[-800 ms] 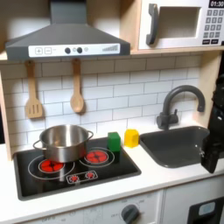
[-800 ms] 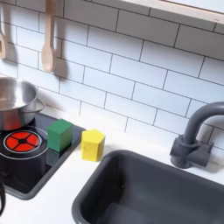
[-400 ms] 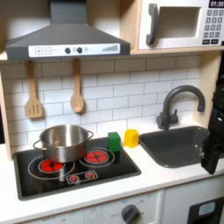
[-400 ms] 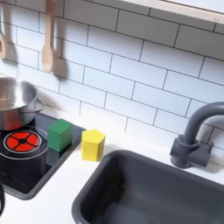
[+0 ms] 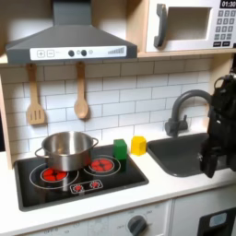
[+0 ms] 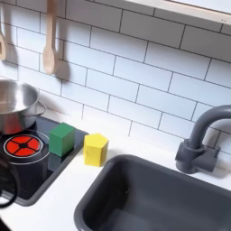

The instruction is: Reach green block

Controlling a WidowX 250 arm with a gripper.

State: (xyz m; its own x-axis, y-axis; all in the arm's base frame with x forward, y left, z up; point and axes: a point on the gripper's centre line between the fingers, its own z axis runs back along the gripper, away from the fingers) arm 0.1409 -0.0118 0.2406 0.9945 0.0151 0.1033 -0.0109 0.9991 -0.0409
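The green block (image 5: 120, 148) is a small bright cube at the back right corner of the black stove top (image 5: 55, 188), beside the yellow block (image 5: 138, 145). The second exterior view has the green block (image 6: 61, 138) left of the yellow block (image 6: 96, 149). My black arm stands at the first exterior view's right, over the sink (image 5: 181, 157), with the gripper (image 5: 210, 164) pointing down, well to the right of the green block. Its fingers are a dark blur, but they are open and empty.
A steel pot (image 5: 66, 149) sits on the left burner. A dark faucet (image 5: 189, 106) rises behind the sink. A spatula (image 5: 35, 97) and a wooden spoon (image 5: 81, 92) hang on the tiled wall. The microwave (image 5: 189, 26) is overhead.
My arm has come in from the first exterior view's right edge, moving left over the sink. The blocks and the pot have not moved.
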